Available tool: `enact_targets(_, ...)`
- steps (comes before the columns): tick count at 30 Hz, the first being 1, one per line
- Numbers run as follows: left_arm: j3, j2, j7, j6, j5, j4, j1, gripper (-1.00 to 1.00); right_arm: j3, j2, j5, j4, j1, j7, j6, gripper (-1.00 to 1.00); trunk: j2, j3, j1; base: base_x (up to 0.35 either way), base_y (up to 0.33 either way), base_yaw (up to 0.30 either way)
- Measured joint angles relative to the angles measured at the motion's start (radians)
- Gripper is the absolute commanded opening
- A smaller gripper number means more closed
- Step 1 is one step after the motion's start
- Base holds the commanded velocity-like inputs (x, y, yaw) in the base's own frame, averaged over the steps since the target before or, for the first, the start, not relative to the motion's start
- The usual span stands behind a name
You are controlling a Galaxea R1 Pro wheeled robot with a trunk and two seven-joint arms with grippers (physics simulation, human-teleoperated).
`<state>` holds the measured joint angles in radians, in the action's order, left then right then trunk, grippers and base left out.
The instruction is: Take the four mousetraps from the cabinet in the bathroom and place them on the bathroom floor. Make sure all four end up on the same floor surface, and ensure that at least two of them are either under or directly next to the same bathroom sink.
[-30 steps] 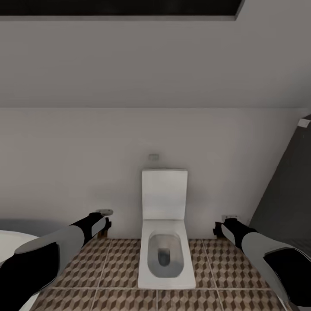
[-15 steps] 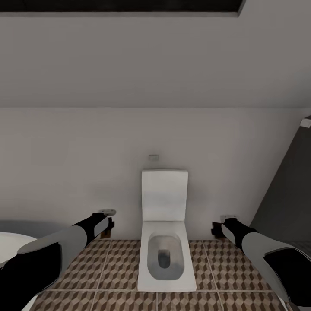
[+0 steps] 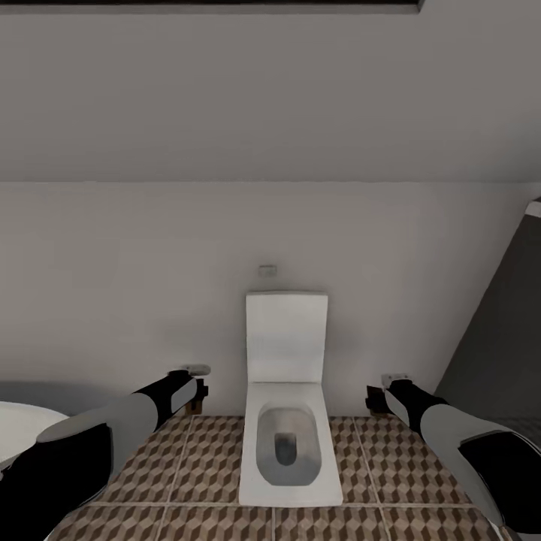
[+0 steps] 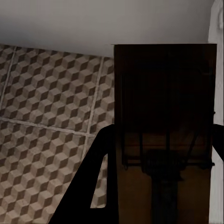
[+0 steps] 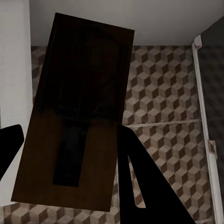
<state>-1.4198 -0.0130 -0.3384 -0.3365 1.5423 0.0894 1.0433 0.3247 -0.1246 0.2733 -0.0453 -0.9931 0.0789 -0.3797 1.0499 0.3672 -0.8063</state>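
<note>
Each gripper holds one mousetrap. In the left wrist view a dark wooden mousetrap (image 4: 163, 116) with a wire bar sits between the black fingers (image 4: 88, 186). My left gripper (image 3: 197, 391) is shut on it, held out left of the toilet. The right wrist view has a second mousetrap (image 5: 79, 116), tilted, between that gripper's fingers (image 5: 144, 186). My right gripper (image 3: 373, 398) is shut on it, right of the toilet. Both hang above the cube-patterned bathroom floor (image 3: 406, 466). The cabinet and the bathroom sink are out of view.
A white toilet (image 3: 287, 406) with its lid up stands against the white wall straight ahead, between my arms. The white bathtub rim (image 3: 19, 424) shows at the lower left. A dark grey panel (image 3: 503, 346) rises at the right.
My left gripper has drifted slightly right, toward the toilet, and the right gripper has edged slightly left. The whole view has shifted up a little. Both grips are unchanged.
</note>
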Motion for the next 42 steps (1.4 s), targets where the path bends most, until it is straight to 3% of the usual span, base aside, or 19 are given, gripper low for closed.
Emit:
enact_targets(25,-0.001,0.004,-0.002,-0.001,0.002,0.024,-0.001,-1.0,0.004,-0.009,-0.005,0.0,0.001,0.011,0.023,-1.0,0.175,0.078,-0.096,0.0,0.0,0.0)
enact_targets(30,-0.001,0.006,-0.002,-0.001,0.002,0.024,-0.001,-1.0,0.008,-0.029,-0.016,-0.043,-0.001,0.009,0.019,-1.0,0.21,0.094,-0.115,0.0,0.0,0.0)
enact_targets(33,-0.001,0.008,-0.002,-0.001,0.0,0.024,-0.001,-1.0,0.009,-0.044,-0.053,-0.06,0.0,0.006,0.02,-1.0,0.231,0.104,-0.127,0.0,0.0,0.0)
enact_targets(39,-0.001,0.008,-0.002,-0.001,-0.002,0.024,-0.001,-1.0,0.01,-0.048,-0.229,-0.066,0.001,0.001,0.025,-1.0,0.273,0.122,-0.15,0.0,0.0,0.0)
enact_targets(42,-0.001,0.008,-0.002,-0.001,-0.002,0.024,-0.003,-1.0,0.011,-0.049,-0.277,-0.066,0.002,0.0,0.044,-1.0,0.294,0.132,-0.161,0.0,0.0,0.0)
